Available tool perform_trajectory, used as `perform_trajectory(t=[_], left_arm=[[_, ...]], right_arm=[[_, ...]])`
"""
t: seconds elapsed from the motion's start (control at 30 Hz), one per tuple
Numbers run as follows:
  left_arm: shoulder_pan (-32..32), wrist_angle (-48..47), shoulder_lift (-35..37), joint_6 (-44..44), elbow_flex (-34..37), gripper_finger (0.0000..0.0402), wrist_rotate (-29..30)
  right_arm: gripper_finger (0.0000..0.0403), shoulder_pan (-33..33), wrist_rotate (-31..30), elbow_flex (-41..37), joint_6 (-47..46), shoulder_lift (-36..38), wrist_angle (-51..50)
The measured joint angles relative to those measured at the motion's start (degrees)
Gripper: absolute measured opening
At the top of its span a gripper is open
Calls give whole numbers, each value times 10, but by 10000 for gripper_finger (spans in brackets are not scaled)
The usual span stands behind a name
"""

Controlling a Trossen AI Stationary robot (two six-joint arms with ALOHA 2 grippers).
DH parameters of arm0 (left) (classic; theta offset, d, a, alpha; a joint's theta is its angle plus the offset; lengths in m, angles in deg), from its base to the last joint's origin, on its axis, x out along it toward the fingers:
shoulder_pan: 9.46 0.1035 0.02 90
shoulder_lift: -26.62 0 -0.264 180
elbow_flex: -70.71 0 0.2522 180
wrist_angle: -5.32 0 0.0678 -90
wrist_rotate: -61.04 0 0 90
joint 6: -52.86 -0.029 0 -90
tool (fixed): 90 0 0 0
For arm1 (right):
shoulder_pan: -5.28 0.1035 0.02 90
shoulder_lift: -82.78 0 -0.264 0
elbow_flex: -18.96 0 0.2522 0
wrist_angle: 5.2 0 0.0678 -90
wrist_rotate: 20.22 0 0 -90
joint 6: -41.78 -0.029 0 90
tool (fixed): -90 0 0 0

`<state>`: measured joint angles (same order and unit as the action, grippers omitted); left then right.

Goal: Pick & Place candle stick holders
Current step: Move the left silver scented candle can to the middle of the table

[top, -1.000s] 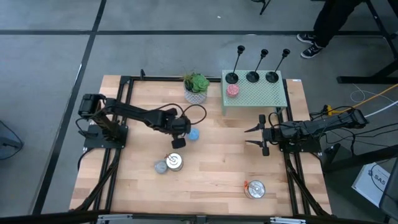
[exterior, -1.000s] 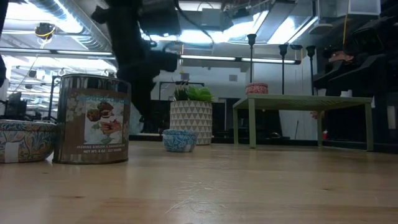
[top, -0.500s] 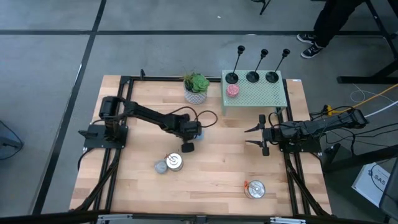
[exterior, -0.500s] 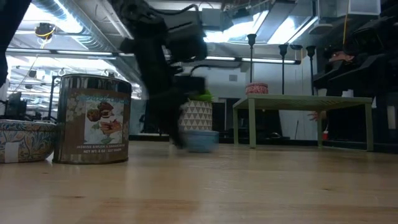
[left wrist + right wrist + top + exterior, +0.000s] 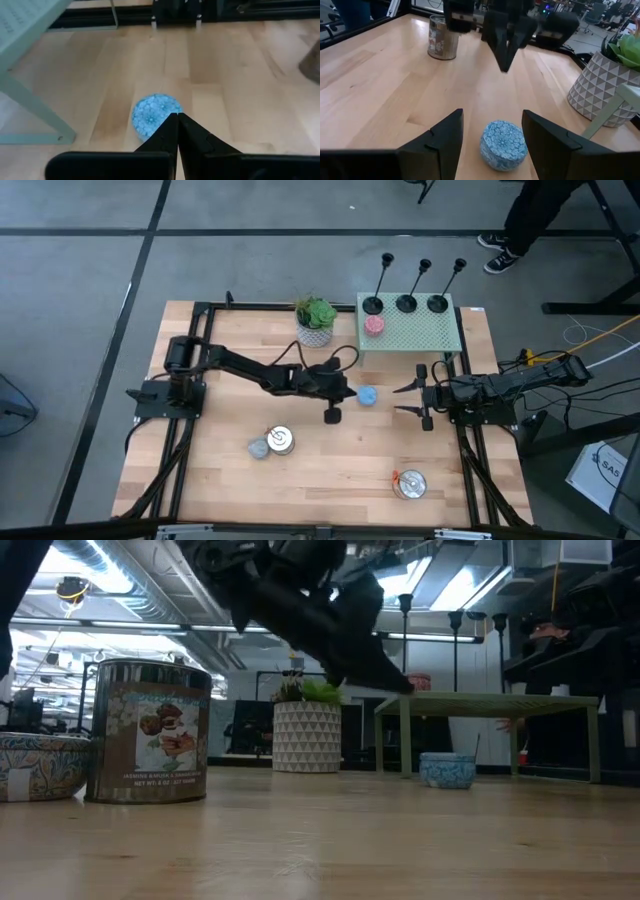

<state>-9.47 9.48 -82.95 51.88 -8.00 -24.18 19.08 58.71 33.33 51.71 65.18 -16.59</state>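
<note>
Three black candle stick holders [image 5: 372, 304] [image 5: 406, 302] [image 5: 438, 302] stand by their round bases on the far edge of a green perforated stand [image 5: 420, 332]. Their stems also show in the low view [image 5: 405, 635]. A pink candle [image 5: 374, 325] sits on the stand. My left gripper [image 5: 346, 392] is shut and empty, with its tips [image 5: 176, 116] raised above the table. A blue candle [image 5: 367, 395] lies on the table just beyond those tips. My right gripper [image 5: 402, 400] is open at the table's right side and faces the blue candle [image 5: 503, 145].
A potted plant [image 5: 316, 320] stands left of the stand. A tin [image 5: 281, 440] and a grey candle [image 5: 258, 447] lie near the middle front, and another tin [image 5: 410, 483] lies at the front right. A person [image 5: 545, 210] stands beyond the table's far right corner.
My left gripper, still shut, has swept toward the table's right edge and then risen off the table. The blue candle has slid along the table from near the plant to in front of my right gripper.
</note>
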Motion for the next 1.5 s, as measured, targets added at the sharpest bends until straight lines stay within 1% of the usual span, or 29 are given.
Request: perform_trajectory(t=[0.07,0.17,0.33,0.43,0.53,0.63,0.77,0.87,1.03,1.17,1.27,1.4,1.5], left_arm=[[-7,-23,20,0,0,2,0],[-19,-91,61,-1,0,1,7],[-52,-239,150,-6,-1,2,68],[-80,-333,202,27,-1,1,90],[-112,-421,245,92,-1,3,92],[-144,-526,274,188,-1,1,91],[-188,-662,286,342,-1,3,86],[-218,-722,280,435,-1,2,73],[-253,-770,250,545,-1,3,25],[-252,-794,217,571,-1,1,-31],[-242,-772,189,536,0,2,-61],[-223,-689,147,458,0,2,-97],[-204,-626,111,367,0,1,-94]], right_arm=[[204,0,4,0,0,0,0],[204,0,6,0,0,0,0],[204,0,6,0,0,0,0],[204,0,6,0,0,0,0],[204,0,6,0,0,0,0],[204,0,6,0,0,0,0],[204,0,7,0,0,0,0],[204,0,8,0,0,0,0],[204,0,8,0,0,0,0],[204,0,8,0,0,0,0],[204,0,7,0,0,0,0],[204,0,7,0,0,0,0],[204,0,7,0,0,0,0]])
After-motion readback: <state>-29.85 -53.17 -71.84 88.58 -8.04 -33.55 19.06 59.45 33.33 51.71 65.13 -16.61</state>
